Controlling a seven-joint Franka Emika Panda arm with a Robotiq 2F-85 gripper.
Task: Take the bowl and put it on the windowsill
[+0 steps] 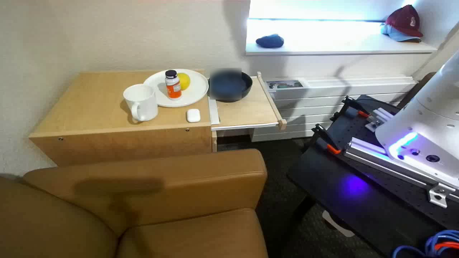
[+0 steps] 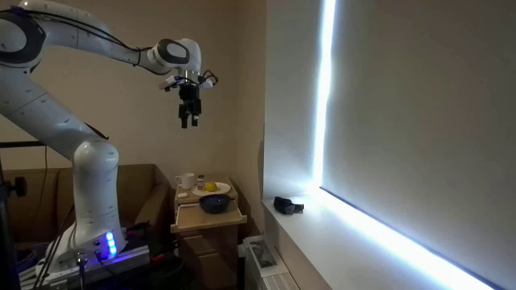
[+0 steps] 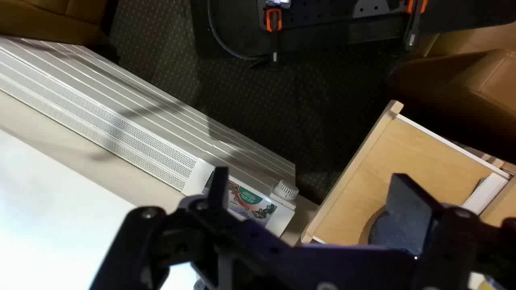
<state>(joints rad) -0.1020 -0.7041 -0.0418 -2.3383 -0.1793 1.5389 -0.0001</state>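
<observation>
— Pale wall (image 1: 154, 36), wooden cabinet (image 1: 100, 100) with a board (image 1: 244, 113) pulled out, in an exterior view. Where's the bowl (image 1: 229, 86)?

— On that board, near its wall-side edge and just beside the plate (image 1: 197, 87); whether they touch I can't tell. A blurred patch covers most of it. Wood shows from there to the end rail (image 1: 271, 100).

— Any room on the windowsill (image 1: 322, 43)?

— Long white stretch between a dark lump (image 1: 270, 41), hard to make out, and some caps (image 1: 405, 21). The arm (image 1: 423, 118) is cut off by the frame.

— And in an exterior view, the gripper (image 2: 189, 123) hangs fingers-down, with open air around it?

— Yes, well higher than the bowl and well apart from it. The windowsill runs out of frame at the bottom, and around the arm's foot it's too dark to make much out.

— Wrist view, then: narrow or wide?

— Wide. Its fingers (image 3: 409, 213) stand far apart, with part of the radiator (image 3: 173, 125) and the rail showing between them.

— Bowl there too?

— Partly behind a finger, just a dark curve beside it. The windowsill is all glare, cut off by the frame
</observation>
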